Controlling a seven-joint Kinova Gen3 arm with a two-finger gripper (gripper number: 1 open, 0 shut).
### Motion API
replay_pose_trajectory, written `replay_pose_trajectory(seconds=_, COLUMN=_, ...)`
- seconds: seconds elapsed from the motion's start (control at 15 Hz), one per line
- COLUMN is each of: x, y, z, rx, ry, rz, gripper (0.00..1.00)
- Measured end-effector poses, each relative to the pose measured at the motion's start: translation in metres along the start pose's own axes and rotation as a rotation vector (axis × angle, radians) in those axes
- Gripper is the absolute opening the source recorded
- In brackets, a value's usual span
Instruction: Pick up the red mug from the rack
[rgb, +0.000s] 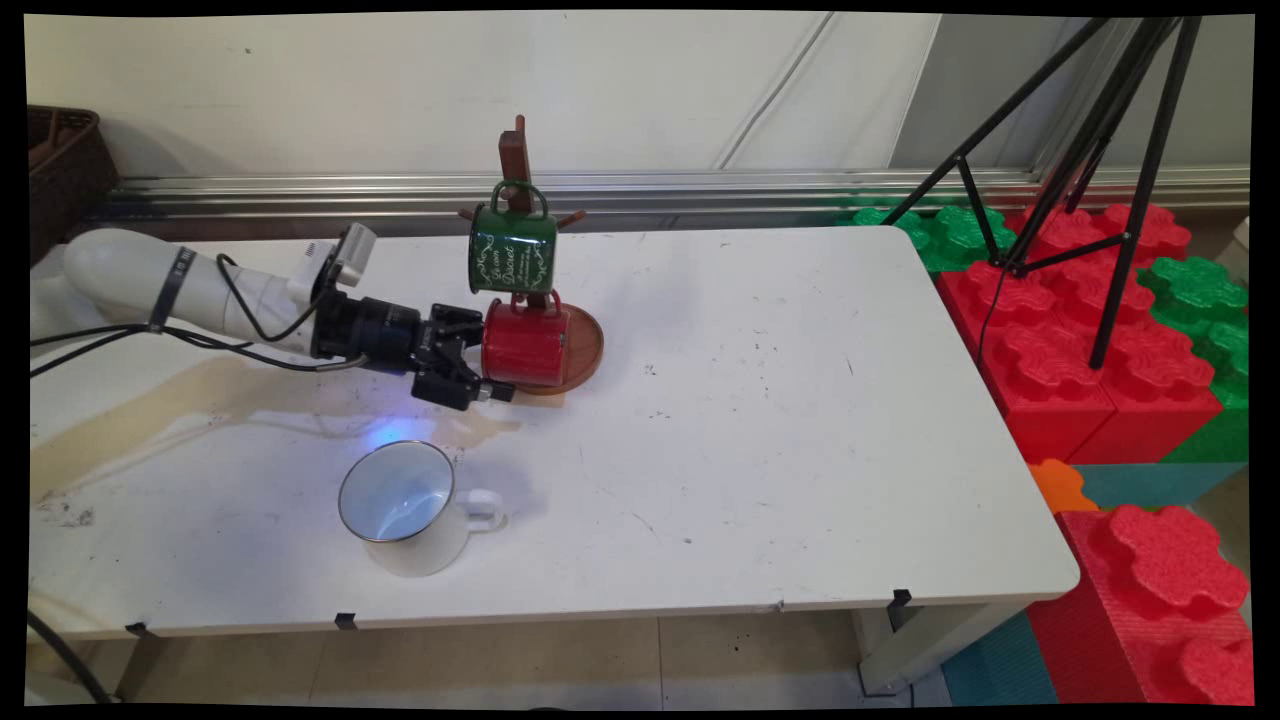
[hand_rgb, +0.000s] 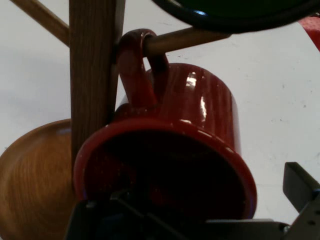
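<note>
Gripper at the rim of the red mug, which hangs by its handle on a peg of the wooden mug stand; grip state: open. Risk: a sideways tug could topple the stand, dropping the green mug.

A red mug fills the middle of the hand view, hanging by its handle from a wooden peg that juts from an upright wooden post, its open mouth turned toward the camera and its dark inside in shadow. The post rises from a round wooden base at lower left, which sits on the white worktop, and the dark-rimmed open mouth of a green mug shows at the top edge. The gripper lies along the bottom edge right at the red mug's rim, with one of its black fingers standing just outside the rim at lower right.
</note>
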Motion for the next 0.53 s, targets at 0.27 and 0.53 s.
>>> replay_pose_trajectory(seconds=0.27, x=-0.0032, y=-0.0022, z=0.0076, rx=0.001, ry=0.008, rz=-0.017, gripper=1.0)
replay_pose_trajectory(seconds=0.53, x=-0.0055, y=-0.0029, z=0.0121, rx=-0.003, ry=0.018, rz=-0.037, gripper=1.0)
